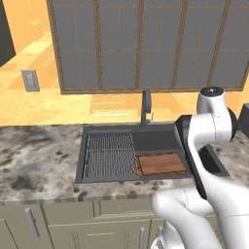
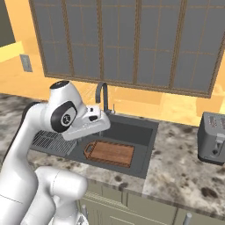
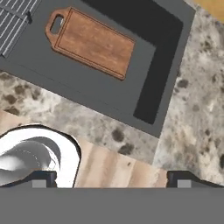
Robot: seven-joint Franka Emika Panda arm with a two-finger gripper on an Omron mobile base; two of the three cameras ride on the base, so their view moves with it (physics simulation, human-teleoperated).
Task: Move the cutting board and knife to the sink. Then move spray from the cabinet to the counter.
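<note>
The reddish-brown cutting board lies flat in the dark sink, right of the wire rack, with its handle tab toward the rack. My gripper hangs high above the counter's front edge, in front of the sink. It is wide open and holds nothing. My hand is above the sink's left part in the right base view. The knife, the spray and the cabinet are out of view.
A dark faucet stands behind the basin. A grey toaster sits on the counter at the right. Dark window panes run along the back wall. Drawer fronts with handles are below the counter.
</note>
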